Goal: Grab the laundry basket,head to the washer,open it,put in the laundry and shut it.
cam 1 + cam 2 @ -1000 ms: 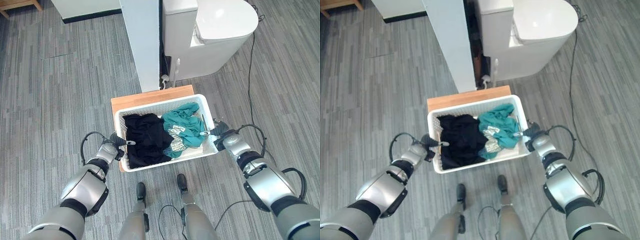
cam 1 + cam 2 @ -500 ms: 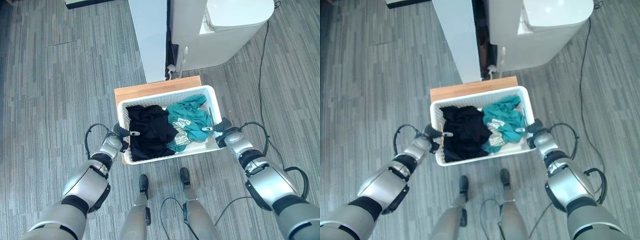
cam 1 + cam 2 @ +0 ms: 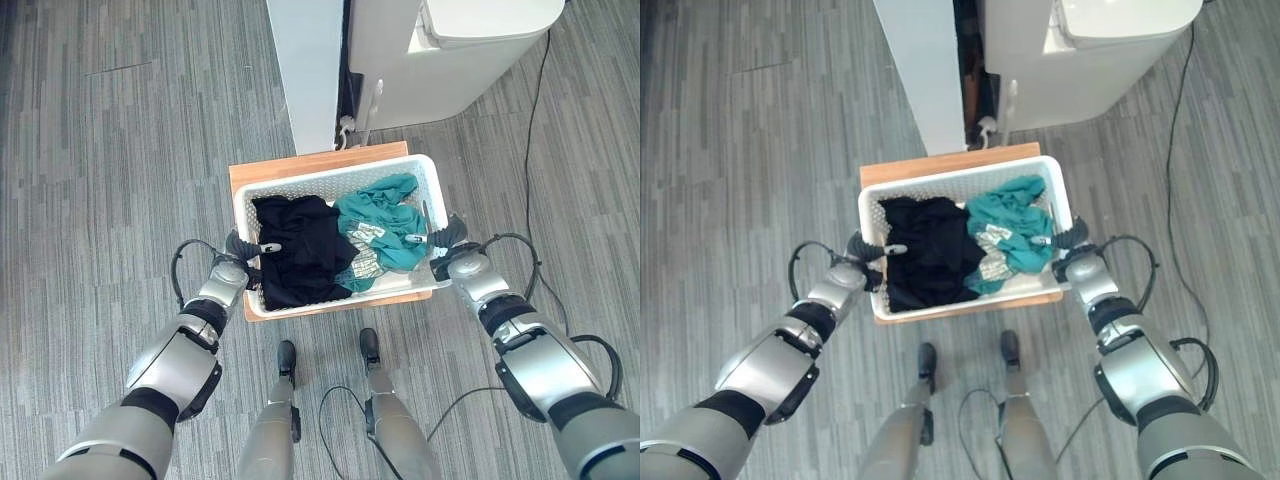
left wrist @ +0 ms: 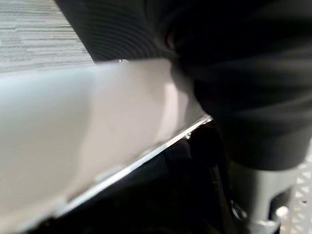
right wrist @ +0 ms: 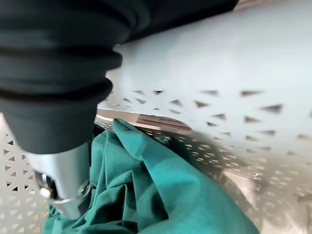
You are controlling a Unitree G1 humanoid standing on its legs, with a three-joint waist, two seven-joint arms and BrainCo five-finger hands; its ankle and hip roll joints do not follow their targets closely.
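Grey plank-patterned floor [image 3: 120, 150] runs across the whole room, evenly lit. At twelve o'clock a white upright panel [image 3: 308, 70] stands on it, and just beside that, toward one o'clock, a white toilet [image 3: 450, 50] with a rounded top. A low wooden worktop [image 3: 300, 165] sits at the centre, near the panel's foot. A thin black cord [image 3: 532, 120] trails over the floor at two o'clock.

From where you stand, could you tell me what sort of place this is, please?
Probably a bathroom corner: a white perforated plastic laundry basket of black and teal clothes sits on a low wooden stand, a white toilet stands just beyond, and the floor is grey wood-look planks.
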